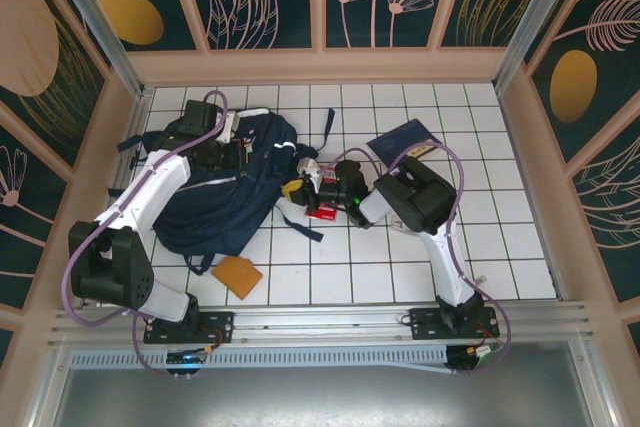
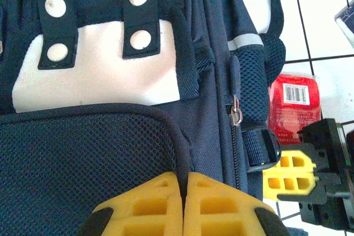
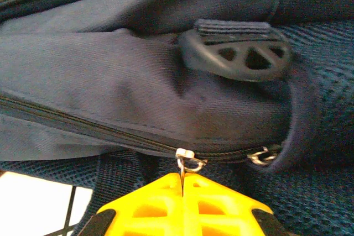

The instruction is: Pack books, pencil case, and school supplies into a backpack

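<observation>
Toward table's (image 1: pixel 400 277) left edge, my R gripper (image 3: pixel 182 189) clamps floppy backpack (image 1: pixel 225 207) by its zip pull (image 3: pixel 187 163), best hold pt; L gripper (image 2: pixel 184 186) closed too.

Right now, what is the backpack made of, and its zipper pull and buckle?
The backpack looks like woven navy fabric, matte, with fine weave lines; its pocket is open mesh. The zipper pull looks like metal: thin, silvery, shiny. The buckle looks like moulded black plastic, smooth and dull.
</observation>
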Available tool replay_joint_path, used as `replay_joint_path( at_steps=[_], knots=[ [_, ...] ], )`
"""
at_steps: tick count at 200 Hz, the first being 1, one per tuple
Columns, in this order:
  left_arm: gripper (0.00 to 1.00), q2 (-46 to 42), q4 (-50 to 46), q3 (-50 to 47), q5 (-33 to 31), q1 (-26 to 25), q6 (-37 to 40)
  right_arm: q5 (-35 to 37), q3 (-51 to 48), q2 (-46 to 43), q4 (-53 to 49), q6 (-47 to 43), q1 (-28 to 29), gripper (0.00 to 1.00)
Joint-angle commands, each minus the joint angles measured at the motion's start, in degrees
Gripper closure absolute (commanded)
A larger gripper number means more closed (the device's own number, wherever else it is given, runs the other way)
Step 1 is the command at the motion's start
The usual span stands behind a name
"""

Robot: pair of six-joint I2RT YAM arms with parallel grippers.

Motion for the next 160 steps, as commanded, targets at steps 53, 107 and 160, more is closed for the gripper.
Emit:
replay_joint_path(
  at_steps=[53, 107, 160],
  knots=[
    [1.00, 6.8, 16.6, 1.5, 3.1, -0.1, -8.8, -6.7, 3.2, -8.1, -8.3, -2.1, 3.0, 1.00],
    [1.00, 14.1, 22.2, 3.6, 6.9, -0.3, -14.9, -2.3, 10.7, -11.0, -32.5, -5.8, 9.6, 1.00],
    [1.00, 18.4, 26.5, 3.7, 8.5, -0.4, -17.5, -0.3, 13.3, -9.9, -30.7, 8.7, 14.9, 1.00]
  ],
)
